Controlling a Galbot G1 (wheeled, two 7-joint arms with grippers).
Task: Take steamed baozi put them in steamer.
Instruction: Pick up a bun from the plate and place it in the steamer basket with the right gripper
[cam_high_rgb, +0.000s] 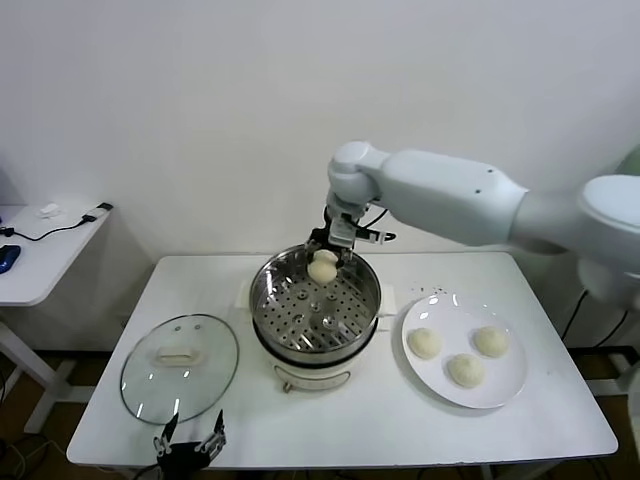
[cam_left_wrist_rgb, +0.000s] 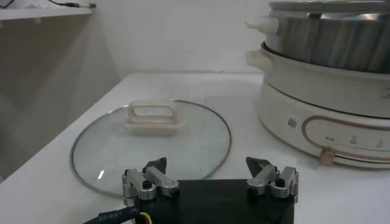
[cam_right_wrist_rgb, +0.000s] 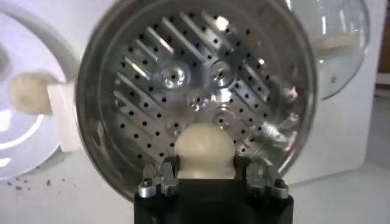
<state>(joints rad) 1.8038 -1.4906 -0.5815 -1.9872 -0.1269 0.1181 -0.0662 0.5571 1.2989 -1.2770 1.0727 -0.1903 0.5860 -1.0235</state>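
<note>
The right gripper (cam_right_wrist_rgb: 206, 176) pinches a smooth, domed baozi (cam_right_wrist_rgb: 205, 148) above the shiny perforated steamer (cam_high_rgb: 268, 290); the left gripper (cam_left_wrist_rgb: 210, 176), spread, seems idle near the glass lid (cam_left_wrist_rgb: 122, 149).

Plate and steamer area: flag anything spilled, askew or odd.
Dark specks are scattered on the white table beside the plate in the right wrist view, like crumbs. Otherwise nothing stands out: the right gripper holds one baozi over the steamer, and the glass lid lies flat.

4 baozi (cam_high_rgb: 323, 266), 1 steamer (cam_high_rgb: 268, 300), 1 lid (cam_high_rgb: 180, 366), 1 plate (cam_high_rgb: 505, 385)
</note>
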